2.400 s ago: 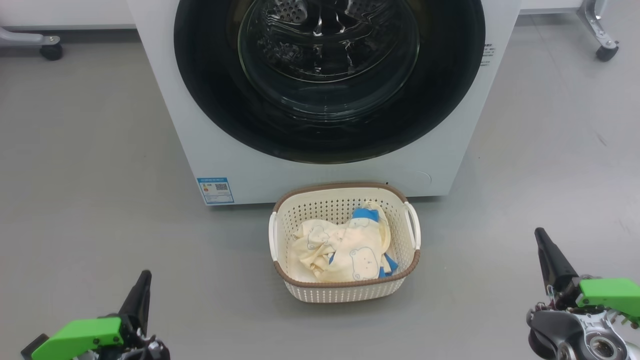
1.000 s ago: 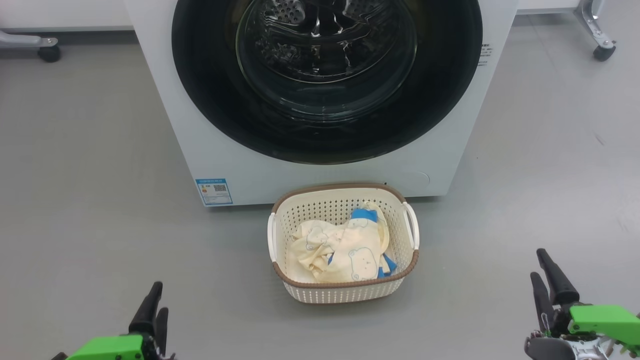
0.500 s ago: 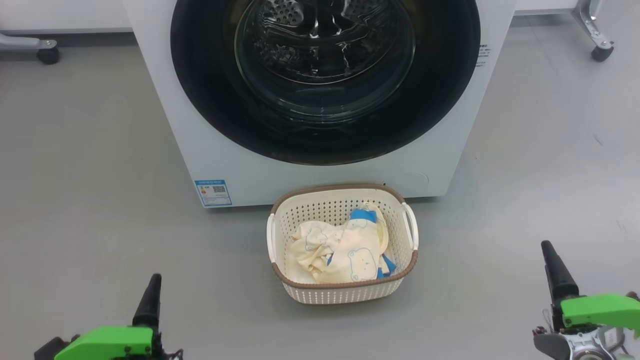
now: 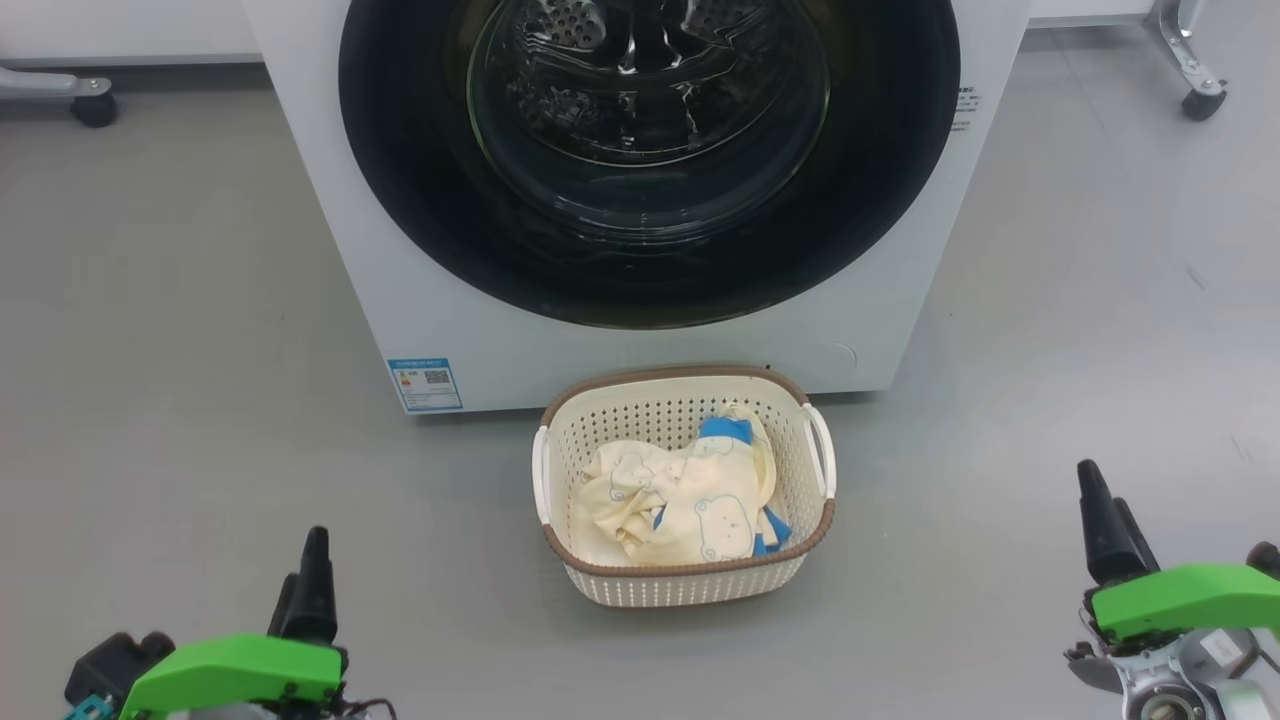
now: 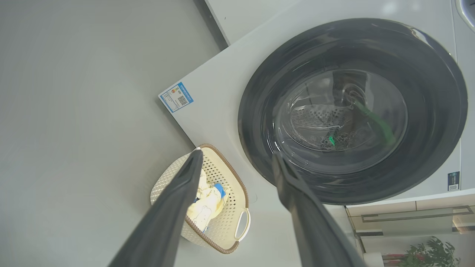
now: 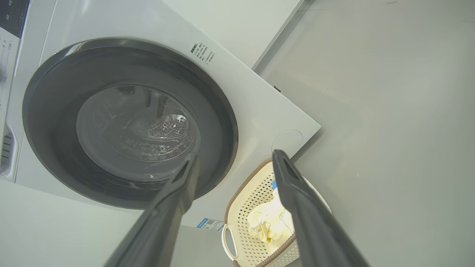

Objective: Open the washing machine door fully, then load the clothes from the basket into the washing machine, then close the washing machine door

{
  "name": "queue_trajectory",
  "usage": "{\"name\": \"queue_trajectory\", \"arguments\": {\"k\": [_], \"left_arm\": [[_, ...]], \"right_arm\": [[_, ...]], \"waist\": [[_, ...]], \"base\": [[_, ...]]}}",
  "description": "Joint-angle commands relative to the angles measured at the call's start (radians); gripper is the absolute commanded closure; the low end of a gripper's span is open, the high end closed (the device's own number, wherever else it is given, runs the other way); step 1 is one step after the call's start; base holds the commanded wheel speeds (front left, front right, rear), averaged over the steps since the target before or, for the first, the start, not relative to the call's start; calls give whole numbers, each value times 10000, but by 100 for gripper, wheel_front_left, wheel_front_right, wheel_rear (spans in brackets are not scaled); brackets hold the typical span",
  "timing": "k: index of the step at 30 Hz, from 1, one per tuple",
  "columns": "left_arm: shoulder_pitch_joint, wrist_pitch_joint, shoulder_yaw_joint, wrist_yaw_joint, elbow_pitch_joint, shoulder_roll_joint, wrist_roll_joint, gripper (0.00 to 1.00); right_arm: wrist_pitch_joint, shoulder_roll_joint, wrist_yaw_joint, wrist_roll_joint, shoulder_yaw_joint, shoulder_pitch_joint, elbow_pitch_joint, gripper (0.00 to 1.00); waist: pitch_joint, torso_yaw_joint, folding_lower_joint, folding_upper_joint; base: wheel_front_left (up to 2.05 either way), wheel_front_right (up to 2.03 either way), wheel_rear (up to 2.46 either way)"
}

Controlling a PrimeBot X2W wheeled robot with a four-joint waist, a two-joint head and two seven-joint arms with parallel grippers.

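The basket (image 4: 690,590) sits between left claw (image 4: 303,565) and right claw (image 4: 1106,490)

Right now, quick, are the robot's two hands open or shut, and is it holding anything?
Left gripper: open, holding nothing.
Right gripper: open, holding nothing.

glossy black door (image 4: 420,200), cream perforated basket (image 4: 690,590), pale yellow bear-print clothes (image 4: 690,500)

The head camera looks steeply down from above on the lower front of the washing machine (image 4: 430,320) and the basket (image 4: 680,590) before it — each wrist camera, rolled sideways, faces that same pair from its own flank.
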Motion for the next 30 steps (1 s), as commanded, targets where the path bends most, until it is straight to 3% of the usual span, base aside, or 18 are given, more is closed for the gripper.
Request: {"name": "queue_trajectory", "arguments": {"k": [1,14,30], "left_arm": [[-569,-168,81,92,-441,196,563,0],[-617,-523,-190,212,-669,242,2958,0],[-768,-998,-498,142,-589,222,5048,0]], "right_arm": [[-159,-119,-14,-521,22,-596,-404,0],[-484,-113,-17,-2652,83,-755,-463,0],[-689,-117,-21,-4943,327,-808,-839,0]], "waist": [[3,2,0,0],[0,-12,0,0],[37,-27,0,0]], "base": [[0,0,0],[0,0,0],[0,0,0]]}}
